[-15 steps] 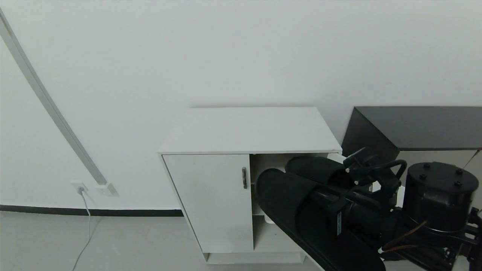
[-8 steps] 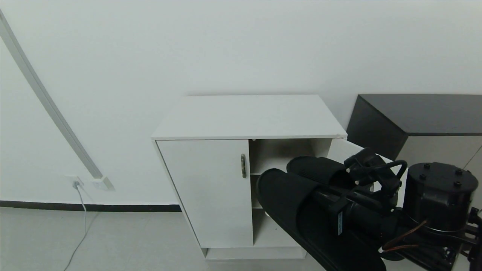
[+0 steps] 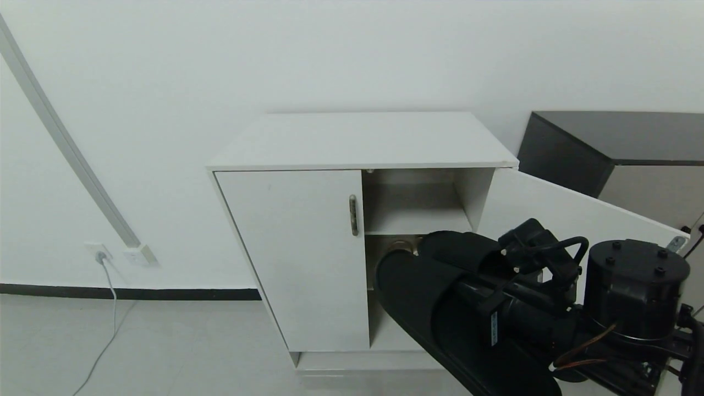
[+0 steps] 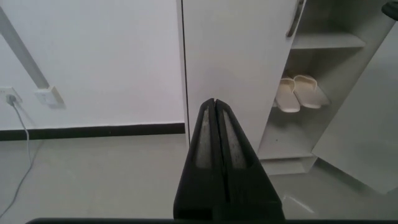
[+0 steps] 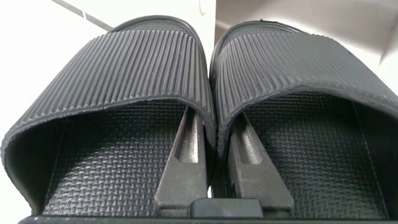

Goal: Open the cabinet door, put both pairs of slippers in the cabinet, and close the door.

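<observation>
A: What could go wrong?
B: The right gripper (image 5: 214, 140) pinches the black slippers (image 3: 434, 286) only by their touching inner walls. A knock on the shelf (image 3: 418, 228) or the open door (image 3: 550, 203) could tear one loose.
A: Where are they?
B: Lower right, in front of the cabinet (image 3: 363, 140). Inside, a pale pair (image 4: 300, 93) lies under that shelf. The left gripper (image 4: 214, 107) is clenched on nothing.

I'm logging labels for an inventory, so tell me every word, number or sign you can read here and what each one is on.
None can be read: the cabinet, the black slippers, the pale slippers inside it and the wall socket show no legible words, numbers or signs.
</observation>
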`<state>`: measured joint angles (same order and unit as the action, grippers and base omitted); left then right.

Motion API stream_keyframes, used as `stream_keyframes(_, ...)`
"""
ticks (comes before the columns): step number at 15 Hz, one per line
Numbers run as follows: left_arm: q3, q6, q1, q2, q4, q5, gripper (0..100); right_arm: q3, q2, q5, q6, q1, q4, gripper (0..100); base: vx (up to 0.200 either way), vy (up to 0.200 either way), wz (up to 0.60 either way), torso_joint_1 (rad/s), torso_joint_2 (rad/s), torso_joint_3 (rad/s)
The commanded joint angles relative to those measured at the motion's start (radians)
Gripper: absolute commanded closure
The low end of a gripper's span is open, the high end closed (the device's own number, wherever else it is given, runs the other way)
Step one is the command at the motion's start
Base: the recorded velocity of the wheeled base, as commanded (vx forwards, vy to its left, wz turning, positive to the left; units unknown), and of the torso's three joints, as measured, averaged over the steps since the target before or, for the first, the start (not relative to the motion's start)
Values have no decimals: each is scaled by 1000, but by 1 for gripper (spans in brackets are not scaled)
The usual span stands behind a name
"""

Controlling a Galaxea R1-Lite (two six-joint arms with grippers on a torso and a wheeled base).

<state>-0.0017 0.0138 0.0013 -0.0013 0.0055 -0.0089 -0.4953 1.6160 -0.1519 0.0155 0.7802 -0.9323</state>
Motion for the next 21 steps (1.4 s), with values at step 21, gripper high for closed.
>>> stream_keyframes(21,0,-2,0,1,1,0,100,37,44,-9,6,1,-42,100,0,0,0,-92,400,305)
